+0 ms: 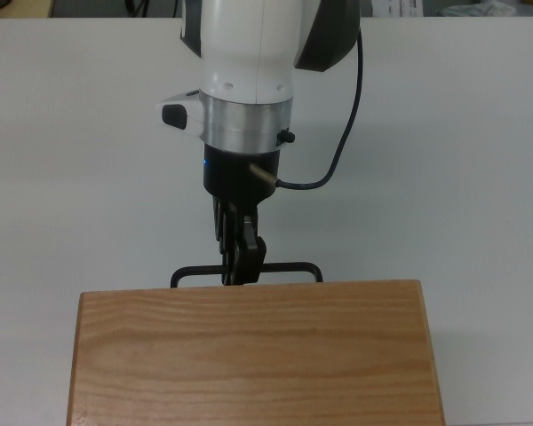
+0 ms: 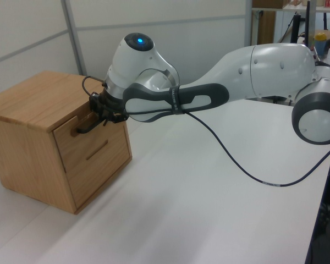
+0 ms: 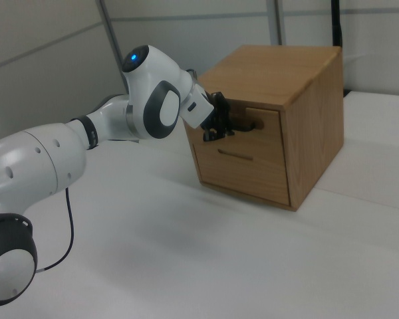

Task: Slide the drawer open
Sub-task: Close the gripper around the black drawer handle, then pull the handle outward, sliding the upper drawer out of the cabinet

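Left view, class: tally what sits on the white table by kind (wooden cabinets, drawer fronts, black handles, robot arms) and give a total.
Wooden cabinets: 1, the cabinet
Drawer fronts: 2, the drawer above and the lower drawer
Black handles: 1, the handle, with the gripper at it
Robot arms: 1, the arm
Total: 5

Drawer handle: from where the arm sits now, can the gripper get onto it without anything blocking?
Probably yes. The gripper is already at the middle of the black handle on the top drawer, and nothing lies between them. Its fingers are closing on the bar.
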Robot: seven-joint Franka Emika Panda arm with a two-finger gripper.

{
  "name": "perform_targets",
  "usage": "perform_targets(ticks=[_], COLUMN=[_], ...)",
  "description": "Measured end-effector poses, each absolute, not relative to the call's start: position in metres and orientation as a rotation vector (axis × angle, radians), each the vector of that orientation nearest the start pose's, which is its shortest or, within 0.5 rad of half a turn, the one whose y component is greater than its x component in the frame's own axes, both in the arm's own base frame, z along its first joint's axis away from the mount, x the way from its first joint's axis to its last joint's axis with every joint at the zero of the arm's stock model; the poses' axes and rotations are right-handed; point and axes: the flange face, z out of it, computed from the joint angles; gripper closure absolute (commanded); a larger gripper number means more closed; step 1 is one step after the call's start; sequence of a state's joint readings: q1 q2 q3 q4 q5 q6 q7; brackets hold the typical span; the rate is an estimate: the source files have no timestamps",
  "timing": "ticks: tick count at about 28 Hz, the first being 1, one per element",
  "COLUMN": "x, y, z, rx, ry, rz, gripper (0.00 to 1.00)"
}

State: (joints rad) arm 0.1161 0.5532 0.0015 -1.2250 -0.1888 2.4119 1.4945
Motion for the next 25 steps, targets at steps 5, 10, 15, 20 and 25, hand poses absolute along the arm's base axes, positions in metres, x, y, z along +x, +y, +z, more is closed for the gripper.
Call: perform_targets(ticks=[5,10,15,20,25], x=[0.758,0.754,0.738,0.711,0.683], y=[0.088,0.088,0.090,0.095,0.097], z=[0.524,0.526,0.528,0.532,0.536], rx=[-2.166,-2.173,-2.199,-2.237,-2.276], ry=[1.612,1.615,1.620,1.628,1.645], rz=[-0.774,-0.768,-0.744,-0.703,-0.661], gripper=[1.00,1.00,1.00,1.00,1.00])
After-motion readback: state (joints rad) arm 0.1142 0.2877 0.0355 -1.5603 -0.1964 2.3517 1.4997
